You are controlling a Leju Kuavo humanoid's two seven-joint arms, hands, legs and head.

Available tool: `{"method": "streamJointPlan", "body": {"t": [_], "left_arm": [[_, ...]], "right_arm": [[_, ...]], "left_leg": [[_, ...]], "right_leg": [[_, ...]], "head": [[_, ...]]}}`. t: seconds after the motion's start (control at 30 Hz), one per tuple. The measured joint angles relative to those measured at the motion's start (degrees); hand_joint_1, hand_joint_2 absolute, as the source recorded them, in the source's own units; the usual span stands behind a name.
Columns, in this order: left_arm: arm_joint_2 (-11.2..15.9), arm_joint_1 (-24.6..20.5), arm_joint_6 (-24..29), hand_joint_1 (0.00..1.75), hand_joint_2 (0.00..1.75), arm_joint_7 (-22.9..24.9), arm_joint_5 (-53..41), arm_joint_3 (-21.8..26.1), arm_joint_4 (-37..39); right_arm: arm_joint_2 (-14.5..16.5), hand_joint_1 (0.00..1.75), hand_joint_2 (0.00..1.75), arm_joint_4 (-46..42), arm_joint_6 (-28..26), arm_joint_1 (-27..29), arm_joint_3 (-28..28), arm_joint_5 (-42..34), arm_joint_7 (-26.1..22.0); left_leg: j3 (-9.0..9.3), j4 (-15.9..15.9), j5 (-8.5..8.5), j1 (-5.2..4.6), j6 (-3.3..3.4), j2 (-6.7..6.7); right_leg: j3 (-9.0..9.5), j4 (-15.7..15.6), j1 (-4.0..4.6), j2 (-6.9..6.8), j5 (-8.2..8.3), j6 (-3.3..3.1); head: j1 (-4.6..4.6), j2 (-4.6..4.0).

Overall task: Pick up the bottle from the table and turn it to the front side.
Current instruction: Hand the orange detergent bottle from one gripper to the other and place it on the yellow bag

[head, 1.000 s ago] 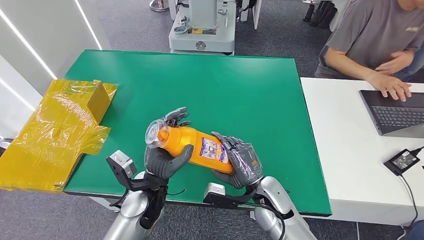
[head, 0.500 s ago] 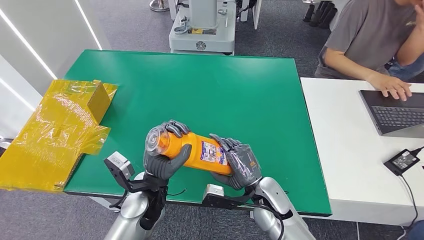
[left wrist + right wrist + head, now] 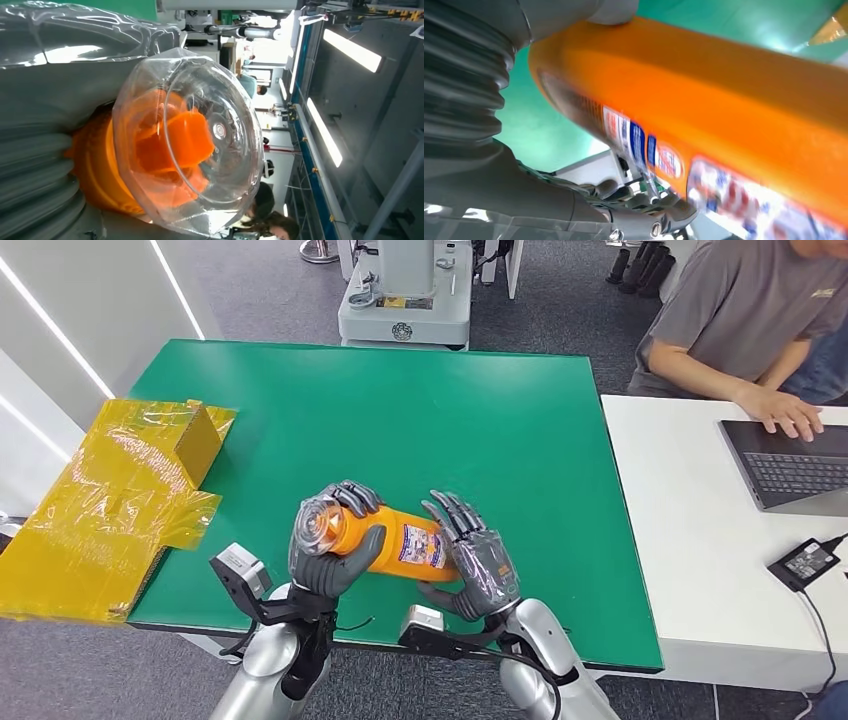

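Note:
The orange bottle (image 3: 392, 538) lies on its side in the air above the near edge of the green table (image 3: 420, 410). Its clear cap (image 3: 315, 523) points left and its printed label (image 3: 424, 545) faces up. My left hand (image 3: 330, 558) grips the bottle just behind the cap, thumb across the front. My right hand (image 3: 476, 565) is at the bottle's base with its fingers spread and lifted off, the palm still close to it. In the left wrist view the clear cap (image 3: 200, 140) sits right beside my left hand (image 3: 60, 75). The right wrist view has the bottle (image 3: 724, 100) blurred, close to my right hand (image 3: 469, 100).
A cardboard box wrapped in yellow film (image 3: 120, 490) overhangs the table's left edge. A white desk to the right carries a laptop (image 3: 790, 465) and a power adapter (image 3: 805, 562), with a person (image 3: 750, 320) seated at it. A grey machine (image 3: 405, 290) stands behind the table.
My left hand closed its fingers around the bottle near the cap. My right hand's fingers then uncurled from the bottle's base and spread apart. The bottle stayed roughly in place.

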Motion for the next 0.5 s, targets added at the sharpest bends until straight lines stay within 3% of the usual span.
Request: {"method": "streamJointPlan", "body": {"t": [0.17, 0.3, 0.5], "left_arm": [[0.0, -0.3, 0.6, 1.75, 1.75, 0.0, 0.1, 0.0, 0.0], [0.0, -0.5, 1.2, 1.75, 1.75, -0.1, 0.5, 0.0, 0.0], [0.0, -0.5, 2.3, 1.75, 1.75, -0.1, 0.8, 0.0, 0.0]], "right_arm": [[0.4, 0.00, 1.75, -2.6, -0.6, 1.1, -0.4, -3.7, -0.8], [0.6, 0.00, 0.00, -4.9, -1.6, 1.9, -0.5, -7.2, -2.2], [0.7, 0.00, 0.00, -9.2, -2.4, 2.9, -0.5, -16.0, -5.6]], "left_leg": [[0.00, 0.0, 0.00, 0.00, 0.00, 0.00], [0.00, 0.0, 0.00, 0.00, 0.00, 0.00], [0.00, 0.0, 0.00, 0.00, 0.00, 0.00]], "right_leg": [[0.00, 0.0, 0.00, 0.00, 0.00, 0.00], [0.00, 0.0, 0.00, 0.00, 0.00, 0.00], [0.00, 0.0, 0.00, 0.00, 0.00, 0.00]], "head": [[0.01, 0.00], [0.00, 0.00], [0.00, 0.00]]}}
